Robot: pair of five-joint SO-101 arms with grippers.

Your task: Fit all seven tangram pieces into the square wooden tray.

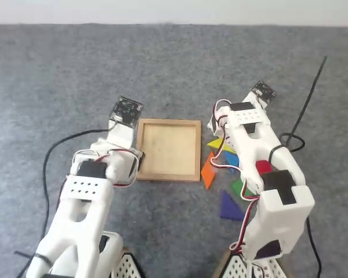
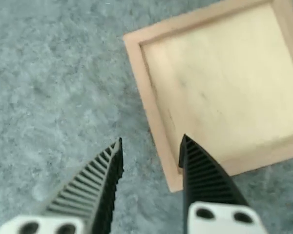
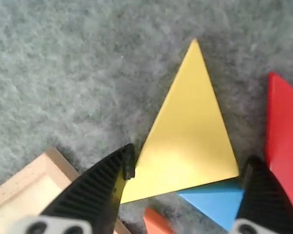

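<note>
The square wooden tray [image 1: 169, 171] lies empty in the middle of the grey carpet. To its right is a cluster of tangram pieces: yellow triangle [image 1: 216, 143], blue piece [image 1: 231, 159], orange piece [image 1: 207, 171], red piece [image 1: 263, 168], green piece [image 1: 238, 186] and purple triangle [image 1: 229, 206]. My right gripper [image 3: 190, 163] is open, low over the yellow triangle [image 3: 188, 131], one finger on each side of it. My left gripper [image 2: 151, 144] is open at the tray's left rim [image 2: 156, 126], near a corner, holding nothing.
The right arm [image 1: 252, 145] covers part of the piece cluster. Black cables trail on the carpet beside both arms. In the right wrist view, the tray's corner [image 3: 34, 175] lies close to one finger, with the blue piece [image 3: 215, 200] and red piece [image 3: 283, 117] next to the yellow one.
</note>
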